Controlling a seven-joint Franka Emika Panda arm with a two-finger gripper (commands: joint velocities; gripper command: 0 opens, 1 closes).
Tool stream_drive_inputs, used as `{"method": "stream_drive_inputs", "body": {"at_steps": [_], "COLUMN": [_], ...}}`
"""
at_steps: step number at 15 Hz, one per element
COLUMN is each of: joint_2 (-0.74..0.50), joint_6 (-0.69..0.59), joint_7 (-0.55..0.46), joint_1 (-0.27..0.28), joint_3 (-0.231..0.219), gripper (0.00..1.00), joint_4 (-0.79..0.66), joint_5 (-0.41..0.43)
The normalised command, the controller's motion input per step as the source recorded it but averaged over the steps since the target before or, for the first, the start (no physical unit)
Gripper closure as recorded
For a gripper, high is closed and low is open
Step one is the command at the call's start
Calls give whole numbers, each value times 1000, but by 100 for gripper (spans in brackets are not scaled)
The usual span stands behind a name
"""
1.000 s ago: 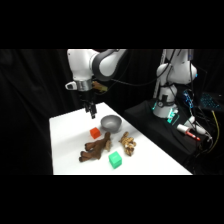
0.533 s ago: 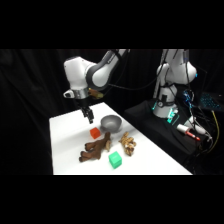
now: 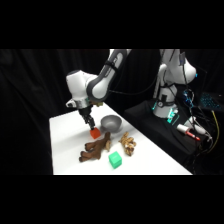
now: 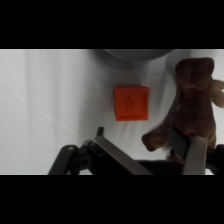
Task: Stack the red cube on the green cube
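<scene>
On the white desk point(image 3: 65, 145), reading from its left side, the claw point(image 3: 90, 123) hangs just above the red cube point(image 3: 94, 133), which sits in the far half of the desk, a little left of its middle. In the wrist view the claw point(image 4: 150, 145) stands open, its two fingers point(image 4: 112, 152) spread wider than the red cube point(image 4: 131, 103), which lies free on the desk between and beyond them, touched by neither.

Just right of the red cube, toward the far edge, is a grey bowl point(image 3: 111, 122); in the wrist view its rim point(image 4: 135, 53) shows right past the cube. Close in front of the cube lies a brown lumpy toy point(image 3: 96, 148), stretched toward the near left. In the wrist view the brown toy point(image 4: 192, 100) crowds the cube's one side, one limb reaching in front of the claw's finger there, so that side is tight.

Further right, near the near edge, the green cube point(image 3: 116, 160) sits alone, just beside the toy's end. A tan lumpy object point(image 3: 128, 144) lies just behind it, toward the right edge.
</scene>
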Motion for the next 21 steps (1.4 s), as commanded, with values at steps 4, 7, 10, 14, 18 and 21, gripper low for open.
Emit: {"method": "stream_drive_inputs", "body": {"at_steps": [4,7,10,14,18,21], "joint_2": [66,30,36,34,8,-39], "joint_6": [183,215,172,162,137,95], "joint_7": [-241,-241,-237,-187,-134,-95], "joint_1": [-161,-164,-160,-100,-58,-19], "joint_3": [124,122,131,108,72,36], "gripper": [0,0,0,35,65,66], "joint_4": [-68,-131,-90,-70,-48,-63], "joint_5": [166,176,189,149,95,40]}}
